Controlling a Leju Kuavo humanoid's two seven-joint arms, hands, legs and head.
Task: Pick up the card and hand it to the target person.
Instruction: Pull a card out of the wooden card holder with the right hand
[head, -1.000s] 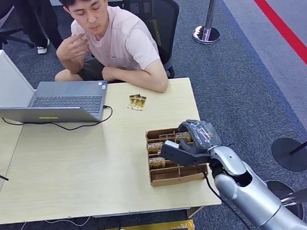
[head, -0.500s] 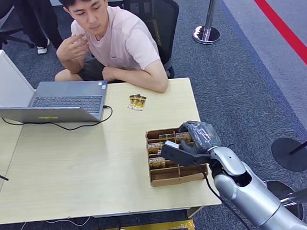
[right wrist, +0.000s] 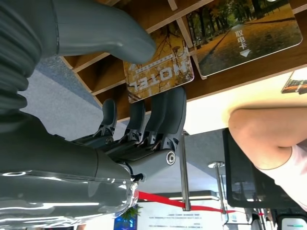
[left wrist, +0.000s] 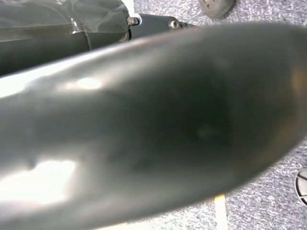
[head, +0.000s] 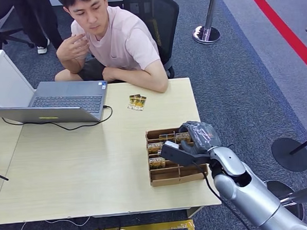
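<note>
At the lower right of the head view we hold our right hand (head: 184,147) over the cardboard tray (head: 175,176) on the worktop (head: 88,165), thumb and fingers (right wrist: 164,112) spread either side of the hotel card (right wrist: 159,72), not yet pinching it, so we can lift it toward the seated person (head: 116,39).

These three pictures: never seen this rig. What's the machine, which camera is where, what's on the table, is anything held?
It is a two-legged humanoid with silver arms and many-fingered hands. The head view looks down from its body onto a wooden table. The other two cameras sit at the wrists; the left one is blurred by dark parts of the robot's own body.

On the table: a laptop, two loose cards near the seated person, and a cardboard tray of cards.

The right hand reaches into the tray. The right wrist view shows its thumb and fingers either side of a card marked HOTEL, apparently touching it; a firm hold is not clear.
</note>
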